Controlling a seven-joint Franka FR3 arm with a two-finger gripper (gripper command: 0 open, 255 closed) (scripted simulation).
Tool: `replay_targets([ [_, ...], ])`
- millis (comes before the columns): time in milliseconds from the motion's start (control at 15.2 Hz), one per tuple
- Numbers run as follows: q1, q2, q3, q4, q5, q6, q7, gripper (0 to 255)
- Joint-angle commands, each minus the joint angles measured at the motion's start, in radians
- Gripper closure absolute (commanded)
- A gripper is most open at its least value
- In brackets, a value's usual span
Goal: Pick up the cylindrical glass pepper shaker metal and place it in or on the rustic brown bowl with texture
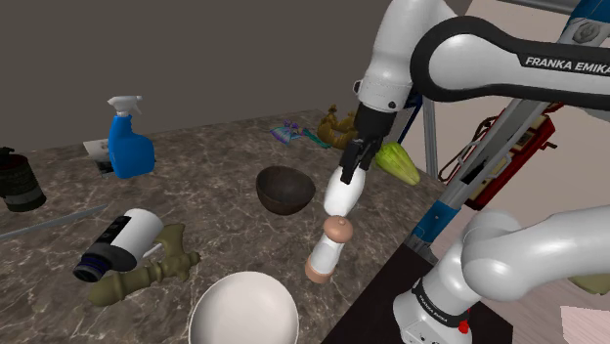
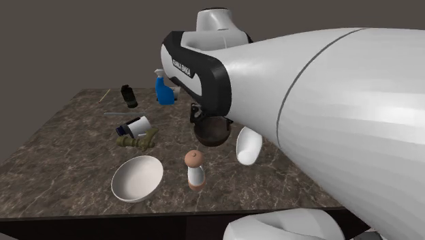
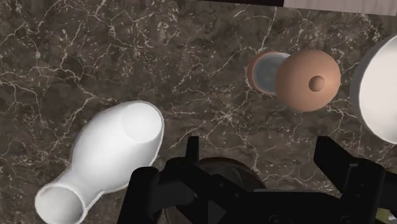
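The pepper shaker has a brown rounded top and a pale body, and it stands near the table's front edge, also seen from above and across the table. The dark brown textured bowl sits behind it toward the shoulder view's left, and in the second exterior view it lies under the arm. My gripper hangs above the table between bowl and shaker, beside a white vase. In the wrist view the gripper is open with nothing between its fingers, and the shaker lies beyond them.
A white bowl sits at the front. A white and dark cylinder lies beside an olive object. A blue spray bottle and a black item stand at the back. A green thing rests by the table's right edge.
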Motion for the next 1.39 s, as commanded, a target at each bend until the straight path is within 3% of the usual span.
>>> replay_targets([
  [0,0.017,0.029,0.045,-0.01,0.023,0.016,0.046,0],
  [330,0.052,0.127,0.147,-0.017,0.071,0.065,0.148,0],
  [858,0.062,0.133,0.167,-0.114,0.09,0.168,0.146,0],
  [1320,0.062,0.133,0.168,-0.114,0.09,0.168,0.146,0],
])
